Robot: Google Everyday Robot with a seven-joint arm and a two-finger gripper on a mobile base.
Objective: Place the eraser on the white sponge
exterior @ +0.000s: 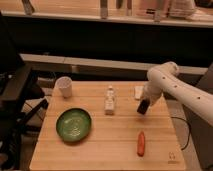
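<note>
Wooden first: looking at the counter [100,155], the biggest thing by far, carrying everything else. Next, seeing a white arm [185,92] stretching in from the right edge and bending down over the counter's right half.

Going down in size, finding a green plate [74,124] lying front left, showing only its own glazed surface inside. Noting a white cup [64,86] standing upright at the back left, mouth up; not managing to tell what is inside. Spotting a white bottle-like figure [109,100] standing upright near the middle. Picking out an orange-red stick [141,143] lying flat front right, long axis running roughly near to far. Catching the white sponge [138,92] lying flat at the back right, partly hiding behind the arm.

Ending at the arm's lower tip, just right of the middle: seeing the fingers [144,102] clamping shut on the eraser [142,108], gripping its upper end. Reading that small near-black block as hanging with its long axis close to upright, top leaning slightly right toward the arm, lower end pointing down at the wood. Placing it just in front of the sponge and not on it, between the figure and the counter's right edge, well behind the stick. Judging it not touching the wood but hanging above.
</note>
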